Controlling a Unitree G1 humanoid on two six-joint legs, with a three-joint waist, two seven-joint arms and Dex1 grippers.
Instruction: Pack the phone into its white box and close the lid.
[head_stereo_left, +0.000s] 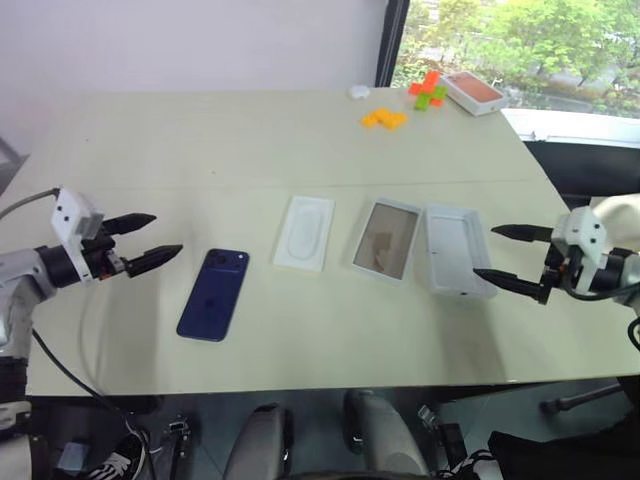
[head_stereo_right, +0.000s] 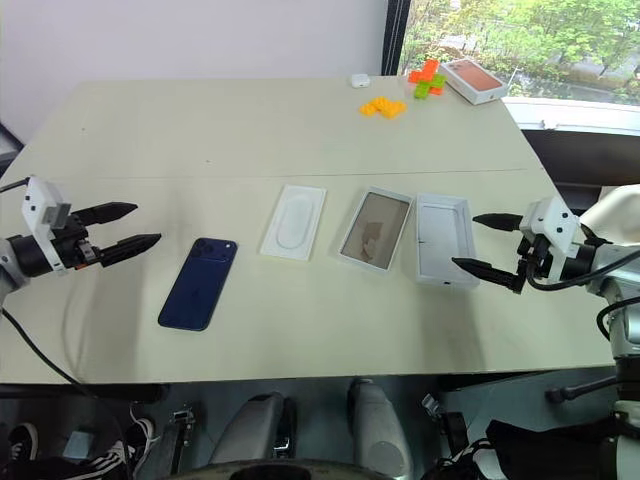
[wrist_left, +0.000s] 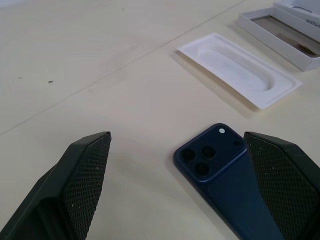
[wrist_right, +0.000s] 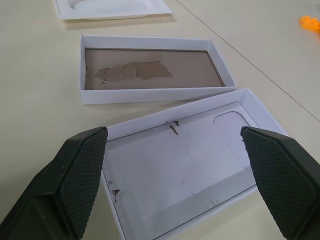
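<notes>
The dark blue phone lies flat on the table, back up, its camera bump at the far end. My left gripper hovers open just left of it, fingers empty. To the phone's right lies a shallow white tray with a rounded recess. Further right the lid rests open side up, plain white inside. My right gripper hangs open at the lid's right edge, holding nothing.
Between tray and lid sits an open white box with a brownish bottom. At the far right corner are orange and green blocks, an orange-topped white box and a small white object. The table's front edge is close.
</notes>
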